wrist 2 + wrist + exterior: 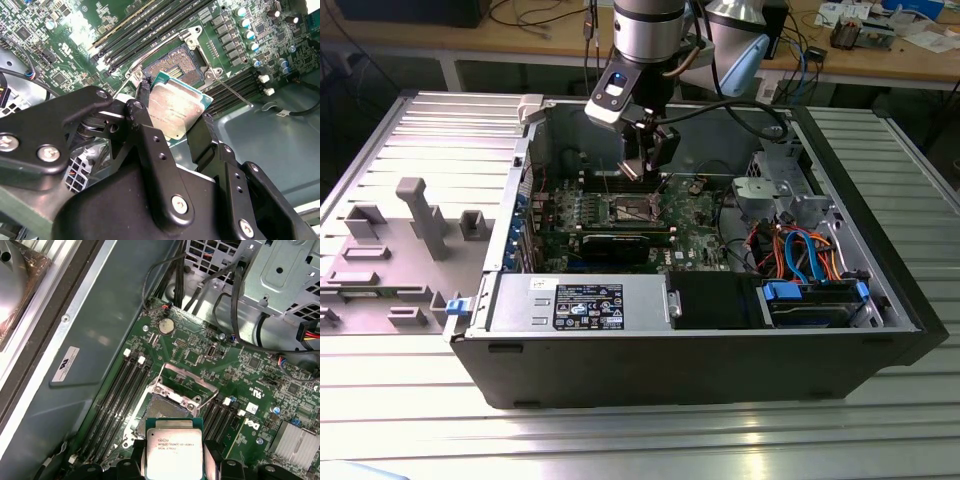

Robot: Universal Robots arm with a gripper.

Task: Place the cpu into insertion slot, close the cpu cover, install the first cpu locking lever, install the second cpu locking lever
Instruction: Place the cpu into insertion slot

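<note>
**Chip in the air over bare socket pins: little room for error**

The claw (175, 111) is closed on the cpu (176, 106), one finger against each of two opposite edges, silver top facing the wrist cameras. It hangs inside the open computer case (720, 372), which sits on the ribbed metal tabletop (620, 440). The chip is clear of everything but the fingers.

Just below and slightly ahead of the claw's tips lies the insertion slot (162, 407), its contact field uncovered. Beyond the slot from the claw, the cpu cover (194, 377) stands swung up out of the way, and a thin locking lever (232, 90) pokes free to one side of the socket.

From where I stand, the worry is alignment. In the second wrist view the chip looks turned and tilted a little against the socket's square. If it goes down like that, a corner could land on the rim or drag across the contacts and bend them. The hold is on thin edges only, so a nudge against the rim might twist the chip in the fingers or let it slip. The fingers themselves are broad. The memory slots (117, 400) run close beside the socket, and the raised cover sits near the claw's path, so either could be struck on the way down.
</note>
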